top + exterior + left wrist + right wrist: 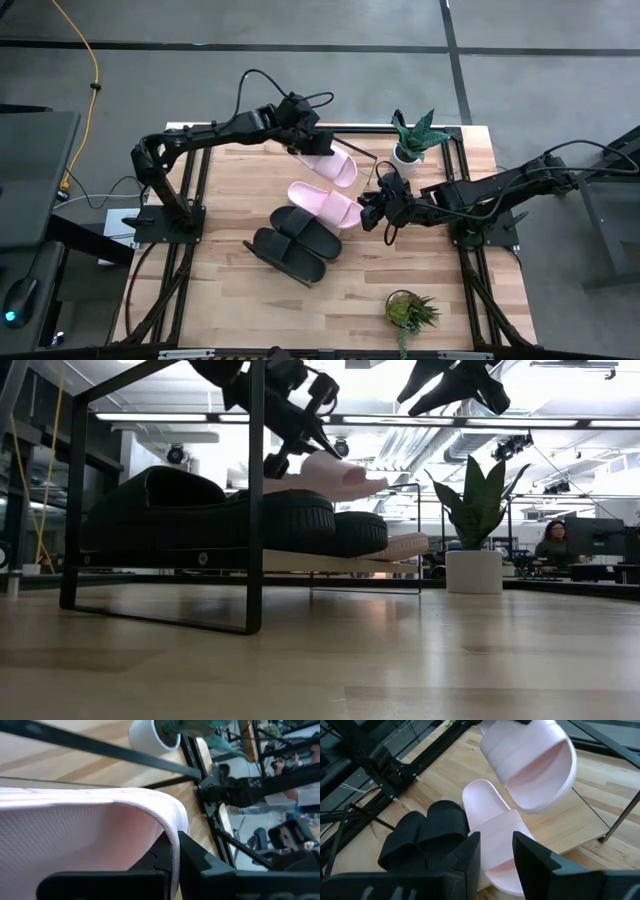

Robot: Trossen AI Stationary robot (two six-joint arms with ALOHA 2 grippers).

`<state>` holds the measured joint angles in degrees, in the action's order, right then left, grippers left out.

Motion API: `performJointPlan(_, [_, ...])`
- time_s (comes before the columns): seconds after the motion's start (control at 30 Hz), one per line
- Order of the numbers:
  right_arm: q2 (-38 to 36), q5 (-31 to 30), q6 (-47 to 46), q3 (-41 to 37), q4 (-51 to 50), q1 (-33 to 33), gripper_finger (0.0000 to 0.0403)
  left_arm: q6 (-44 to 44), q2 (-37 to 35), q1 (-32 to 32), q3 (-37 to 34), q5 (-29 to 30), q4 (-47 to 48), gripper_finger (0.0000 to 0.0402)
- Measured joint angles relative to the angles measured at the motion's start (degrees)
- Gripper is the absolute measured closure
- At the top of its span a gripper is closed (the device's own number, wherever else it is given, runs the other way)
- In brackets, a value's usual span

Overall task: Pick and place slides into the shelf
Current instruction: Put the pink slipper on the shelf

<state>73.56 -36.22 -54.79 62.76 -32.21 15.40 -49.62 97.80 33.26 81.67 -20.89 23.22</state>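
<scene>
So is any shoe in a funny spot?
Yes. One pink slide hangs tilted in the air, held by the left gripper, not on the shelf yet. The other three lie neatly on the shelf.

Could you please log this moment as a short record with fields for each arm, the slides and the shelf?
left gripper: shut on a pink slide, holding it raised above the shelf
held pink slide: off the surface, tilted
right gripper: open, empty, at the end of the second pink slide
second pink slide: lying flat
black slides: two, side by side, next to the second pink slide
shelf: light board on a black wire frame
</scene>
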Motion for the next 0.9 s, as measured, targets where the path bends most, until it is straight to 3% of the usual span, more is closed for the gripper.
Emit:
performJointPlan(0.4, [-0.2, -10.8, -7.2, 0.0, -4.8, 1.0, 0.0298, 0.1, 1.0, -1.9, 0.0, 0.1, 0.8, 0.0401])
performJointPlan(0.5, [-1.0, -14.0, -16.8, 0.0, -15.8, 3.4, 0.0298, 1.2, 0.8, -2.0, 0.0, -0.7, 0.9, 0.0401])
performJointPlan(0.67, [-3.3, -23.2, -43.6, -0.4, -34.3, 11.8, 0.0298, 1.8, 0.5, -2.1, 0.0, -1.0, 0.3, 0.0401])
performJointPlan(0.77, [-5.6, -28.6, -52.5, -3.6, -31.5, 16.5, 0.0298, 2.7, -0.9, -2.6, 0.0, -1.7, -1.5, 0.0401])
performJointPlan(0.9, [-8.6, -30.8, -54.5, -9.7, -20.9, 18.9, 0.0298, 2.9, -2.9, -3.9, 0.0, -1.6, -3.8, 0.0401])
